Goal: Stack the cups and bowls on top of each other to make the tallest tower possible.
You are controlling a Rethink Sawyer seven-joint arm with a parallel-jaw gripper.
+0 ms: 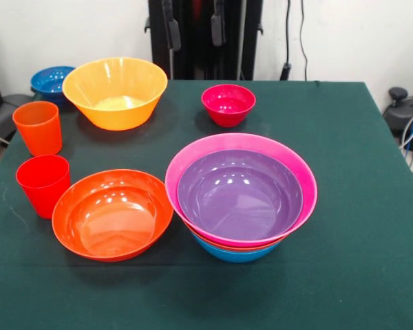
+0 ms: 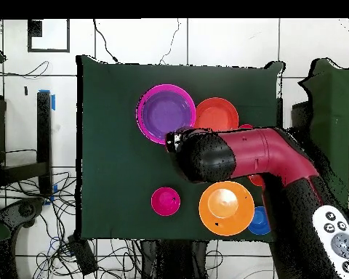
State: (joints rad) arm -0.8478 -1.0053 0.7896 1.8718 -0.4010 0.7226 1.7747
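Looking at the counter (image 1: 372, 206), you have the tower (image 1: 241, 199) partly built: purple bowl (image 1: 239, 194) nested in the pink bowl (image 1: 299, 180), over a red-orange rim and the blue base. You still need to add the loose red-orange bowl (image 1: 112, 214), yellow-orange bowl (image 1: 115, 91), magenta bowl (image 1: 228, 104), small blue bowl (image 1: 49, 82) and both cups (image 1: 43, 183). Only the arm (image 2: 235, 154) shows overhead, so you cannot tell the hand's state.

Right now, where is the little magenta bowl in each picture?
Front view: small magenta bowl at upper centre, right of the yellow-orange bowl.
Overhead view: it sits lower centre, left of that yellow-orange bowl.
Shared landmark: the yellow-orange bowl.
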